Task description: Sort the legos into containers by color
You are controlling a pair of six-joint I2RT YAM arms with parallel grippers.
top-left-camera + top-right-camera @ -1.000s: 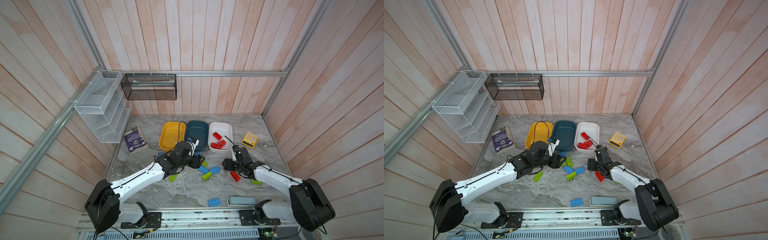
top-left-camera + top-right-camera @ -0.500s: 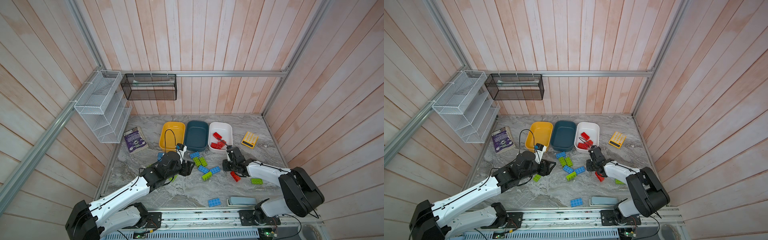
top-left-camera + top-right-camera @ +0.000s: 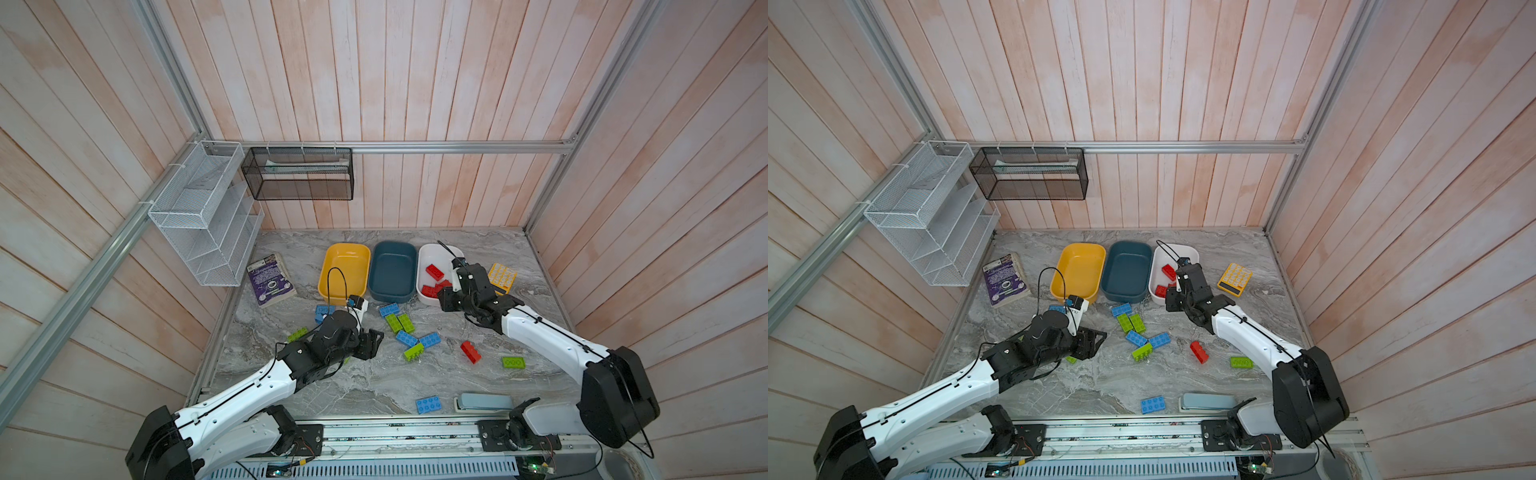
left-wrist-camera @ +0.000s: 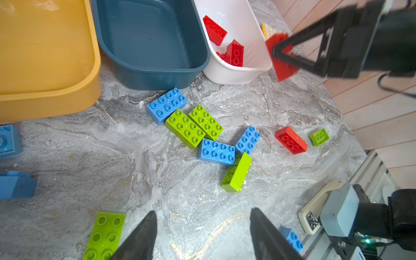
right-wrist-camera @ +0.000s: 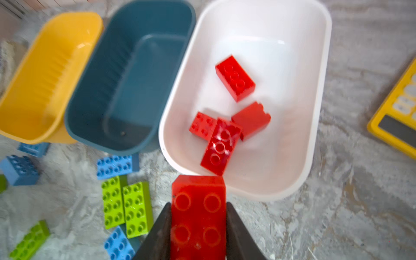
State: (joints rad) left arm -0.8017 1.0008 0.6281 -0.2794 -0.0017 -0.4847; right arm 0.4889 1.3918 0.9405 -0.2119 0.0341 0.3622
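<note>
In both top views I see a grey marbled tabletop (image 3: 365, 386) boxed in by pale wooden plank walls (image 3: 415, 83). A white wire rack (image 3: 203, 216) and a black mesh rack (image 3: 299, 174) hang at the far left. A book (image 3: 271, 280) lies left, a yellow calculator (image 3: 502, 274) far right, and a pale blue stapler (image 3: 484, 402) at the near edge. Three tubs stand side by side at the far end: yellow tub (image 3: 345, 249), teal tub (image 3: 392, 272), white tub (image 3: 432, 248), left to right. A cluster of blue and green bricks (image 3: 405, 332) lies mid-table, with a loose red brick (image 3: 471, 351) to its right. My right gripper (image 3: 444, 296) hangs at the white tub's near rim. My left gripper (image 3: 374, 345) hangs left of the cluster.

From the left wrist, my left fingers (image 4: 139, 238) stand well apart with bare marble between them. A green brick (image 4: 105, 236) lies just beside one finger, and the cluster is farther ahead. Across the table, the right gripper pinches the held red brick (image 4: 281, 56) beside the white tub.

From the right wrist, the held red brick (image 5: 198, 216) is glossy, studs up and two studs wide. Both fingers clamp its sides, and its front end meets the white tub's near rim. Four red bricks (image 5: 235, 78) lie inside that tub. The teal and yellow tubs show bare floors.
</note>
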